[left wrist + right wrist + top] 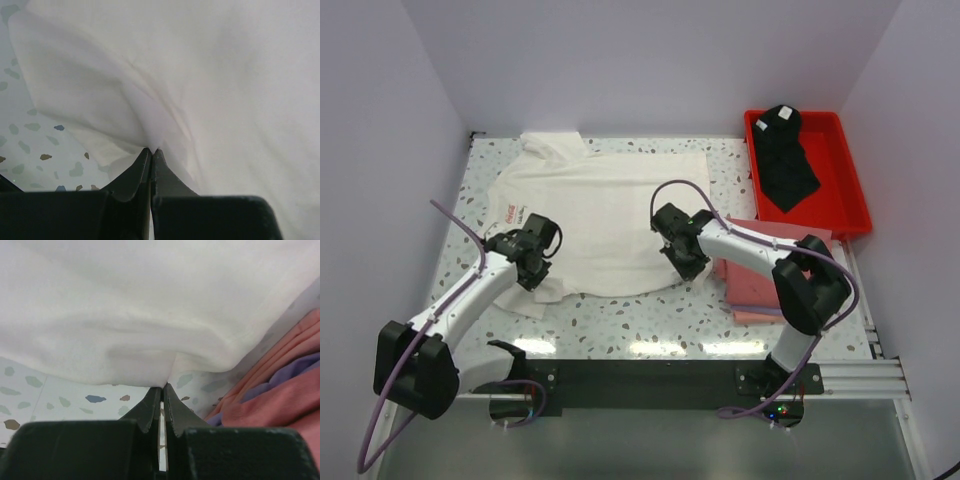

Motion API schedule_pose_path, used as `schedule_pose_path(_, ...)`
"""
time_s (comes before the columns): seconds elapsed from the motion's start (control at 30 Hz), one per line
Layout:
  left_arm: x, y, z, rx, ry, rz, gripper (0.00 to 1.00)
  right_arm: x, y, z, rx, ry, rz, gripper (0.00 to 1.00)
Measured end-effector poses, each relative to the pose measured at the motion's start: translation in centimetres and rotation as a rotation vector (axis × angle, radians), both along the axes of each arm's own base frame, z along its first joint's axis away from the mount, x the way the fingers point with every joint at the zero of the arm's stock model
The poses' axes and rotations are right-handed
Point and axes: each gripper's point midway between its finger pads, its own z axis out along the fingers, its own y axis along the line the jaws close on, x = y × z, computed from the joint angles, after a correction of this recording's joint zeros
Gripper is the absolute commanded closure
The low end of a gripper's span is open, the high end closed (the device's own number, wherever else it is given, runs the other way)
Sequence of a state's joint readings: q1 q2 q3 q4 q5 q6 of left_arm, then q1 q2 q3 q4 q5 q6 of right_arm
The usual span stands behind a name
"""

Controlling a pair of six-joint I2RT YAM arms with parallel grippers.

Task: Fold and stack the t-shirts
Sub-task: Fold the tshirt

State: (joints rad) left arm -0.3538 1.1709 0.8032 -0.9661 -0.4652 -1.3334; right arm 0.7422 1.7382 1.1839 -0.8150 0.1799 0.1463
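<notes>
Because both arms work at the near hem, we start there. The left gripper [151,150] is pressed closed with a pinch of white cloth caught at its tips, at the near left side of the white t-shirt [610,210]. The right gripper [163,386] is likewise closed to a hairline on the hem at the near right corner. The speckled worktop [620,322] shows just beneath both pinches. Beyond them the shirt lies spread wide across the middle of the worktop, with some of it bunched at the far left. Just right of the right gripper sits the stack of folded pink t-shirts [280,395], beside the white hem and partly under that arm. Farthest off, at the far right, the black t-shirt [786,160] lies crumpled in the red tray [857,200].

We judge the cloth light, thin and limp: it will sag between two held points and crease wherever it is pulled. A single layer can slip from a shallow pinch, so we would take hold inside the hem at matching corners and carry both sides level, so the fold lands straight.
</notes>
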Motion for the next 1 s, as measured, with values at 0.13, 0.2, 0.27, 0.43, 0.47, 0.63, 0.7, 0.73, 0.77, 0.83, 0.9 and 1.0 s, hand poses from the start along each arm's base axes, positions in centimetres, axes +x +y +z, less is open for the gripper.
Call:
schedule_pose_path(0.13, 1.2, 0.3, 0.7, 0.018, -0.011, -0.014, 0.98, 2.2, 0.2, 1.6, 0.021, -0.054, -0.025, 1.0)
schedule_pose_path(0.2, 1.8, 0.7, 1.0, 0.025, -0.013, -0.017, 0.98, 3.1, 0.1, 2.3, 0.032, -0.076, -0.039, 1.0)
schedule_pose_path(0.27, 2.4, 1.3, 1.1, 0.033, -0.01, -0.019, 0.98, 4.3, -0.1, 3.2, 0.037, -0.102, -0.057, 1.0)
schedule_pose_path(0.43, 4.9, 1.6, 2.0, 0.036, -0.035, -0.054, 0.98, 6.9, -0.4, 4.8, 0.057, -0.15, -0.088, 1.0)
schedule_pose_path(0.47, 5.6, 1.6, 2.2, 0.037, -0.044, -0.065, 0.98, 7.4, -0.4, 4.9, 0.058, -0.155, -0.091, 1.0)
schedule_pose_path(0.63, 8.7, 1.4, 3.2, 0.039, -0.092, -0.095, 0.97, 9.6, -0.4, 4.9, 0.055, -0.165, -0.098, 1.0)
schedule_pose_path(0.7, 9.6, 1.5, 3.2, 0.04, -0.099, -0.099, 0.97, 10.3, -0.3, 4.7, 0.049, -0.163, -0.097, 1.0)
schedule_pose_path(0.73, 10.1, 1.6, 3.2, 0.042, -0.099, -0.104, 0.97, 10.7, -0.3, 4.6, 0.048, -0.164, -0.096, 1.0)
schedule_pose_path(0.77, 10.4, 1.6, 3.2, 0.043, -0.1, -0.105, 0.97, 11.0, -0.3, 4.6, 0.045, -0.164, -0.096, 1.0)
schedule_pose_path(0.83, 11.2, 1.5, 3.2, 0.046, -0.099, -0.114, 0.97, 11.5, -0.3, 4.4, 0.041, -0.163, -0.096, 1.0)
schedule_pose_path(0.9, 12.0, 1.4, 3.1, 0.048, -0.101, -0.123, 0.97, 12.0, -0.4, 4.4, 0.037, -0.164, -0.094, 1.0)
schedule_pose_path(1.0, 12.9, 1.4, 3.0, 0.049, -0.101, -0.125, 0.96, 12.5, -0.5, 4.3, 0.033, -0.165, -0.095, 1.0)
